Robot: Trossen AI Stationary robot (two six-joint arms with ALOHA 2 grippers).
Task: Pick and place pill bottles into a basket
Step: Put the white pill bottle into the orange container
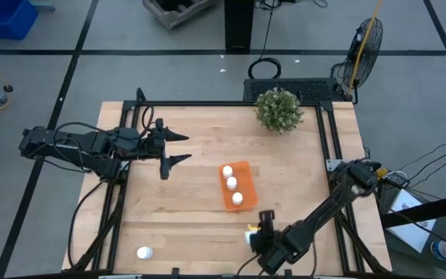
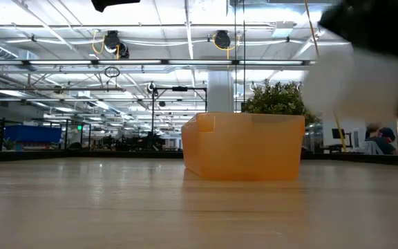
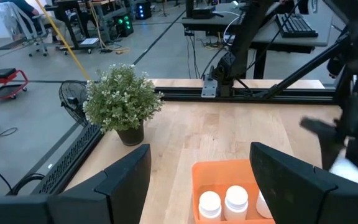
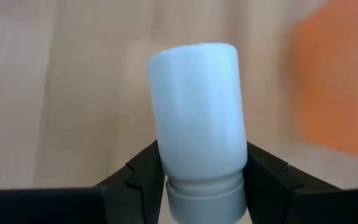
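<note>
Right tool (image 4: 201,180) clamps pill bottle (image 4: 197,112), cap half hidden; left tool (image 1: 178,148) spread, idle.

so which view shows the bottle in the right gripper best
The right wrist view: the held pill bottle fills the frame between the right gripper fingers. The high view shows only a sliver near the table's front edge, the low view a white blur, the left wrist view a blurred white edge.
</note>
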